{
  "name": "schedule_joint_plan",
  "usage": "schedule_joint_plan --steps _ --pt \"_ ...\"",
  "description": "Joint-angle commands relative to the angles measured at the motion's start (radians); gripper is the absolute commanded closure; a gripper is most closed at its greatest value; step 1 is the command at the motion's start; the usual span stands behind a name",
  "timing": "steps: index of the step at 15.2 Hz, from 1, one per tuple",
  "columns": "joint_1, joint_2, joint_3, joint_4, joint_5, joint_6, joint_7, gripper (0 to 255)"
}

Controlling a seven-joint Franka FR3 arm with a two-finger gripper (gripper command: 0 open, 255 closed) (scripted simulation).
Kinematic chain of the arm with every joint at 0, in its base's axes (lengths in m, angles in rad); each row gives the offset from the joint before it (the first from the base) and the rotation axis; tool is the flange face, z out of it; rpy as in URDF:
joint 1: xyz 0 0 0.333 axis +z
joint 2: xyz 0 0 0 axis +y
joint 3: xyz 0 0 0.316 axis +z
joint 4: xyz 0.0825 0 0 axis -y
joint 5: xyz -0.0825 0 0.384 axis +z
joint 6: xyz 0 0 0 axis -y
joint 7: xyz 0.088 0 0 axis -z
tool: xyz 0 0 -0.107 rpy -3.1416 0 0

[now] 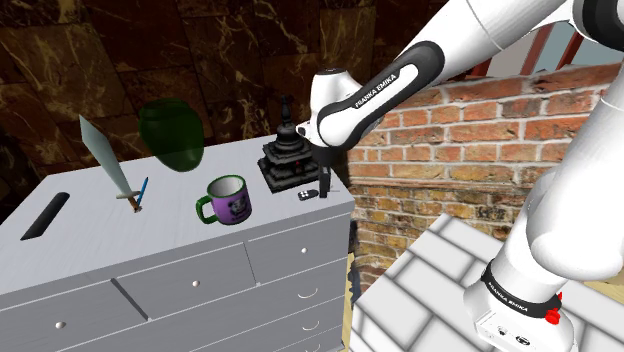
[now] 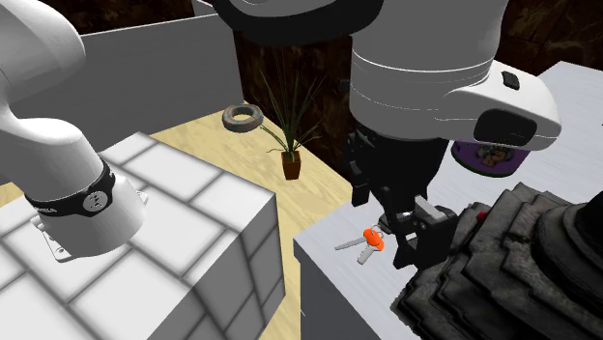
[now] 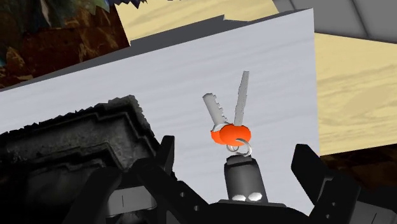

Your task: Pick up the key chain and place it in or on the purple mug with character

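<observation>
The arm is bent down over the dresser corner. The gripper is held spread just above the key chain, which is seen lying beside a dark statue. "FRANKA EMIKA" is read on the forearm.

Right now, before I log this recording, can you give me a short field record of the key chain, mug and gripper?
key chain: orange tag, two keys, black fob; lying on grey dresser top
purple mug: upright on dresser, apart from key chain
gripper: open, fingers astride the fob, not clasping
neighbour: dark stepped statue beside gripper
task state: key chain not lifted
</observation>
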Motion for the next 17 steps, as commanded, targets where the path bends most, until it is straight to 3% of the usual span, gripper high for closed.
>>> schedule_joint_plan --steps 1,8,9,17 --pt "-0.001 0.008 -0.001 -0.009 0.000 0.017 -0.003 0" --pt "-0.001 0.008 -0.001 -0.008 0.000 0.017 -0.003 0" --pt "-0.001 0.008 -0.001 -0.008 0.000 0.017 -0.003 255" --pt "0.000 0.006 0.000 -0.016 0.000 0.022 -0.001 255"
